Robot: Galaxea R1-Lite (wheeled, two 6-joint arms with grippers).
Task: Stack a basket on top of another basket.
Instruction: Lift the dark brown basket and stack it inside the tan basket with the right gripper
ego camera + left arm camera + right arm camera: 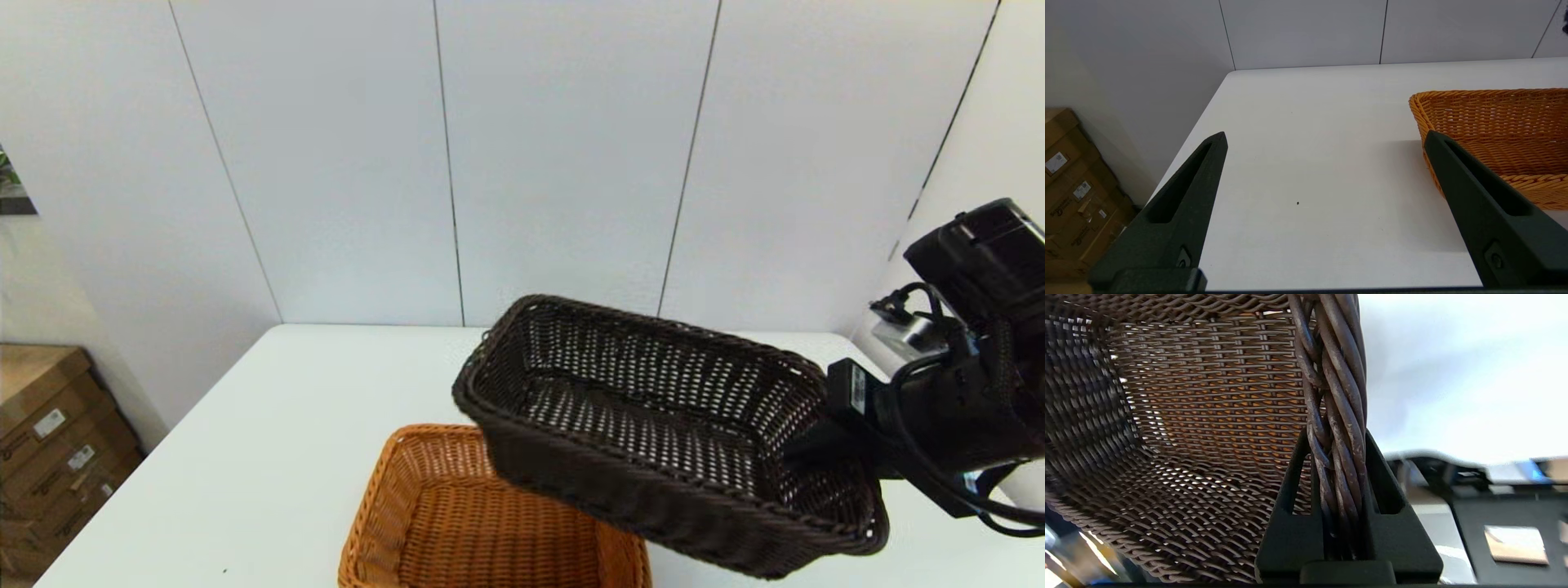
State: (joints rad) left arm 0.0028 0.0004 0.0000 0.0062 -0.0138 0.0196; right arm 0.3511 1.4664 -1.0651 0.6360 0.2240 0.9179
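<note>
Between the right gripper's (1337, 457) pinched fingers sits the dark basket's (653, 425) braided rim, held tilted above the orange-tan basket (482, 523). Left gripper (1325, 139) gapes beside it.

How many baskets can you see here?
2. The dark brown basket hangs tilted in the air, held by the right gripper. The orange-tan basket sits on the table below it.
</note>
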